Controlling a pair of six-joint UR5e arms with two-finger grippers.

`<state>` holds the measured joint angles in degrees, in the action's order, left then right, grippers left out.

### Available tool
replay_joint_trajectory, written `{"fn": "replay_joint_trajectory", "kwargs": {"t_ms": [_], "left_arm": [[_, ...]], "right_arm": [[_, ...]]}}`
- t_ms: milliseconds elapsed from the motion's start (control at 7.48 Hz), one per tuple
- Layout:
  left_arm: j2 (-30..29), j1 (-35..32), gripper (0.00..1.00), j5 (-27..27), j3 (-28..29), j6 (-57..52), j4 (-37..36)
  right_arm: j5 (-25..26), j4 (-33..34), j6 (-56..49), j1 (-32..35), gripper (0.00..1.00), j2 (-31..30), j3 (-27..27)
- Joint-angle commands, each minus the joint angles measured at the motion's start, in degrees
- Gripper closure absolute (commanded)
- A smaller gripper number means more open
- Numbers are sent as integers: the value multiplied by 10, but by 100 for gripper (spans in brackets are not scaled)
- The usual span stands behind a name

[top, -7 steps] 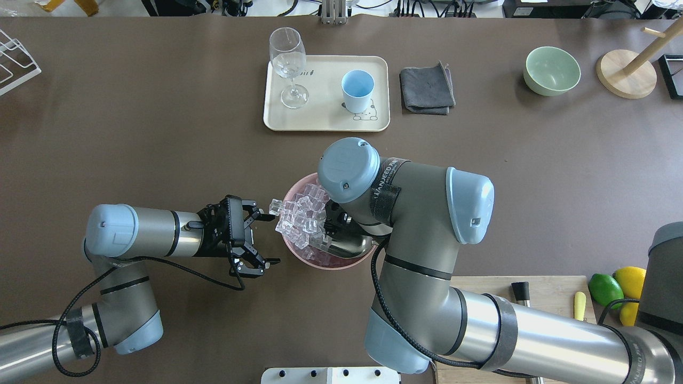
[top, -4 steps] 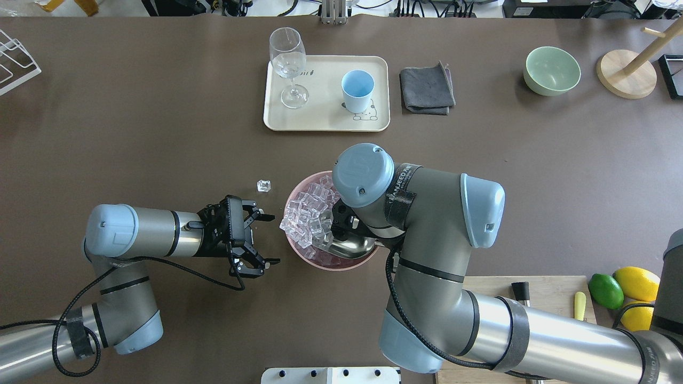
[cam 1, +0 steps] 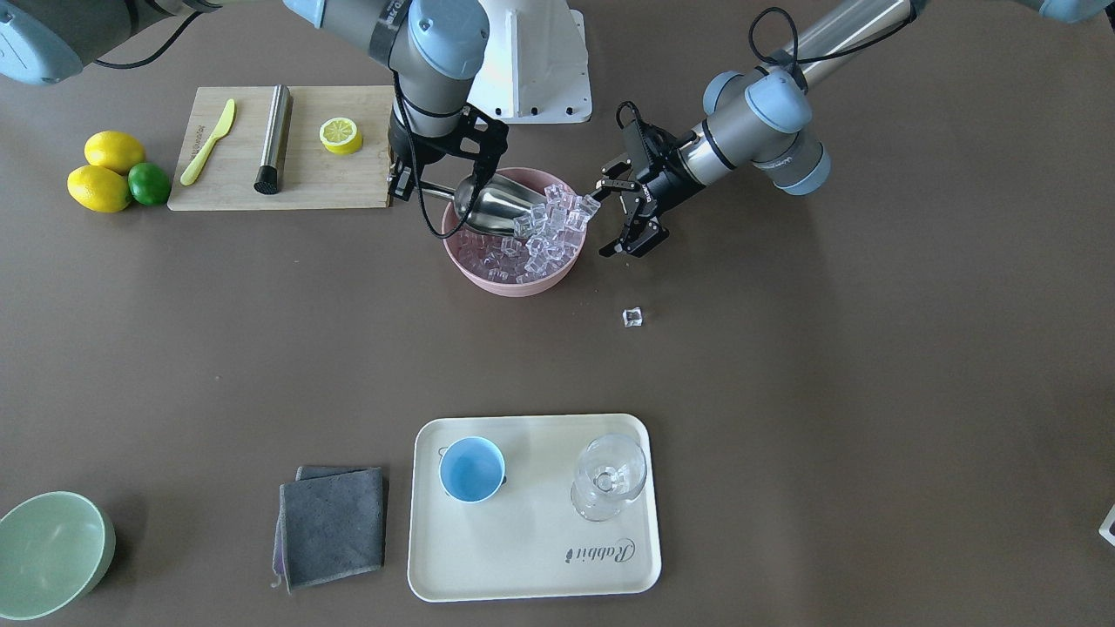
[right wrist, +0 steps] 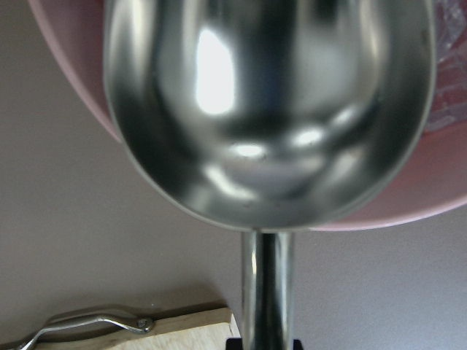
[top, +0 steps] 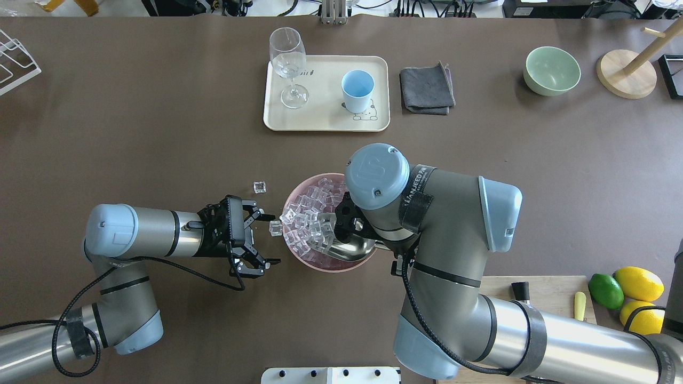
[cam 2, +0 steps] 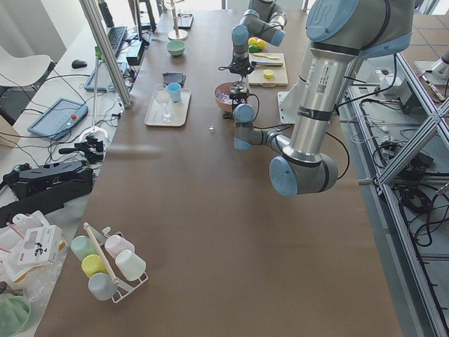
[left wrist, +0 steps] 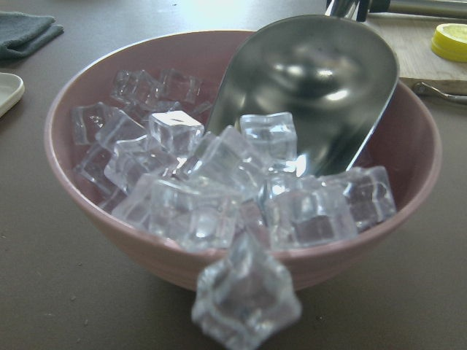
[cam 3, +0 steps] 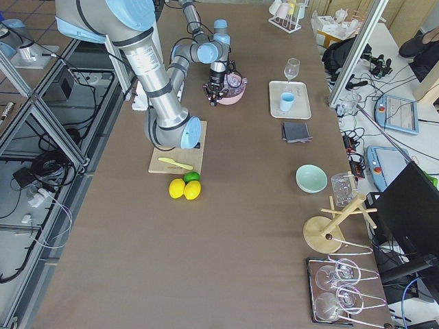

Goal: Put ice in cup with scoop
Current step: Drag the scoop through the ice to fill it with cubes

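The steel scoop (top: 349,246) lies in a pink bowl (top: 314,262), its trough pushed into the heap of ice (top: 309,224). My right gripper (cam 1: 408,179) is shut on the scoop's handle (right wrist: 267,284) at the bowl's near side. The left wrist view shows the trough (left wrist: 314,80) empty, with ice (left wrist: 219,182) at its mouth. One cube (top: 275,228) hangs outside the bowl's left rim; another (top: 260,186) lies on the table. My left gripper (top: 271,239) is open and empty, just left of the bowl. The light-blue cup (top: 357,89) stands empty on the cream tray (top: 325,120).
A stemmed glass (top: 288,64) shares the tray. A grey cloth (top: 427,88) and a green bowl (top: 552,70) lie to its right. A cutting board (cam 1: 287,148) with a lemon half, knife and steel cylinder sits near my right arm, lemons and a lime (cam 1: 113,178) beside it.
My right arm has tilted right, the scoop staying in nearly the same place in the bowl. One cube has fallen onto the table left of the bowl, and another now sits outside the rim. The left arm is still.
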<state>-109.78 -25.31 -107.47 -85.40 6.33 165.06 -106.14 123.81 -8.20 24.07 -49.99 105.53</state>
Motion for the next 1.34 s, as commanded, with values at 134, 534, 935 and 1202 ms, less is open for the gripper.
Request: {"fn": "replay_joint_trajectory", "kwargs": {"t_ms": [134, 534, 935, 1202], "left_arm": [[1, 0, 2, 0, -1, 0, -1], [1, 0, 2, 0, -3, 0, -1], [2, 0, 2, -1, -5, -1, -2], [2, -1, 2, -1, -9, -3, -2]], "right_arm": [[-27, -101, 6, 0, 100, -55, 17], [-35, -107, 3, 2, 100, -56, 18], [-59, -107, 0, 12, 100, -57, 26], [-62, -107, 0, 17, 100, -58, 35]]}}
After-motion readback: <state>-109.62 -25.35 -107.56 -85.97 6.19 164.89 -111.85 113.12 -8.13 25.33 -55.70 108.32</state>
